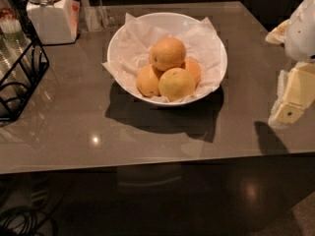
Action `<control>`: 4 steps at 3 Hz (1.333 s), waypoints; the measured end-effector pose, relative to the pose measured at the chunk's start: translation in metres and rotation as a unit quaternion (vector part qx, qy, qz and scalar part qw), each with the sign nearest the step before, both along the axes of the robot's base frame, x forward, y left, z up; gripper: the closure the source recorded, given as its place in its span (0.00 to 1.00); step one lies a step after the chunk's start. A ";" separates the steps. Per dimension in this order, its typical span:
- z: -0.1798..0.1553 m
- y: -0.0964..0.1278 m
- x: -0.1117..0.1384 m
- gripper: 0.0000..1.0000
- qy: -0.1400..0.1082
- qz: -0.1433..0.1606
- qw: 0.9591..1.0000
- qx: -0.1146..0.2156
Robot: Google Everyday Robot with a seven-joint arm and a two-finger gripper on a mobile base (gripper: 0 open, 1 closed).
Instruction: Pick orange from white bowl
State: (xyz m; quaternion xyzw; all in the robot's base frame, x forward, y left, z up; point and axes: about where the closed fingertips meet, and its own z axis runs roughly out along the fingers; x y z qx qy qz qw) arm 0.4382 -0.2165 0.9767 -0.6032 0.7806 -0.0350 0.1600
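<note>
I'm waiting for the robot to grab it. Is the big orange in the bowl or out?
In. The orange tops the fruit pile inside the bowl; the gripper is far right, apart from it.

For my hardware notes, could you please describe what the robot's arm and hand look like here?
At the view's right edge, the hand is blocky and pale cream, with a small dark dot near its tip. Above it the arm wears a rounded white shell. No cables show on it.
</note>
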 end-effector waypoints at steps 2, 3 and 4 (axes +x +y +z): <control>0.003 0.024 0.021 0.00 -0.002 0.013 0.999 0.038; 0.004 0.052 0.052 0.00 -0.001 0.024 0.997 0.068; 0.005 0.055 0.056 0.00 -0.002 0.026 0.997 0.070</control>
